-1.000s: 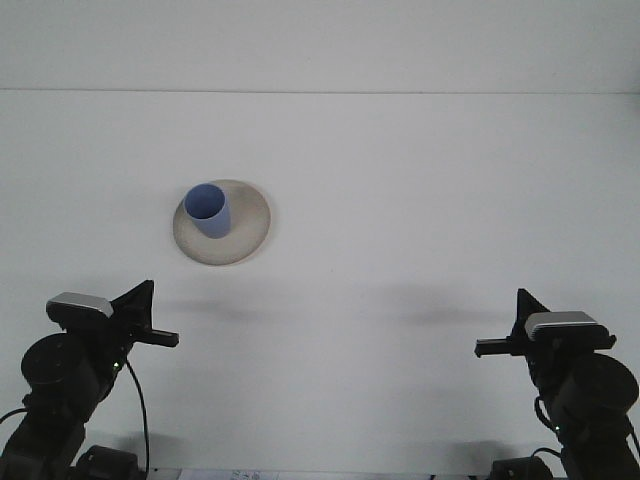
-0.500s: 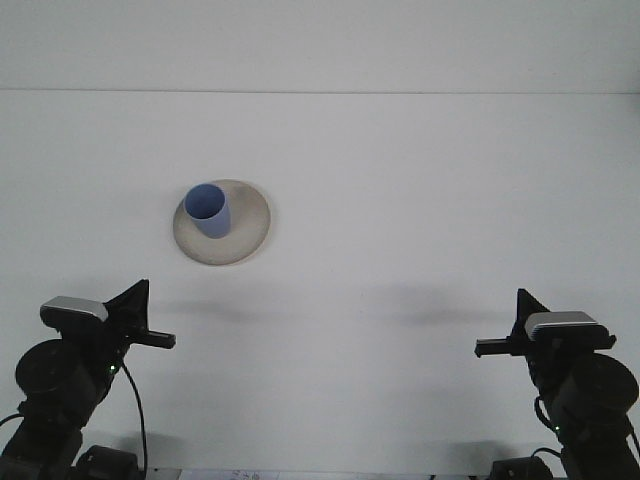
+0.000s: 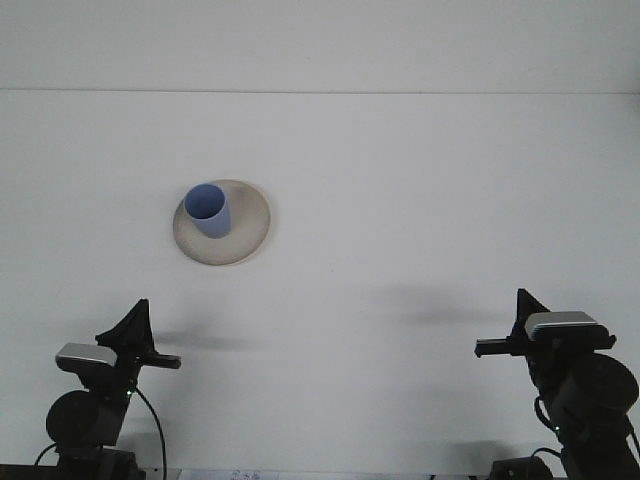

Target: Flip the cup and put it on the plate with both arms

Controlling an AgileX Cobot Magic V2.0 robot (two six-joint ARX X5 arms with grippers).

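Front view: blue cup (image 3: 209,209) upright, mouth up, on the beige plate (image 3: 246,231), left of centre on the white surface (image 3: 400,200). Left tool (image 3: 150,350) low at the near left edge, holding nothing, touching nothing (opening impossible to tell from here). Right tool (image 3: 497,347) low at the near right, empty too, opening likewise unreadable. Both well apart from the plate.

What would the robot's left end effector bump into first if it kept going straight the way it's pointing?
Probably nothing. The left end effector points sideways toward the right end effector, across bare table. The blue cup on its plate sits farther forward, off that line. Depth is hard to judge.
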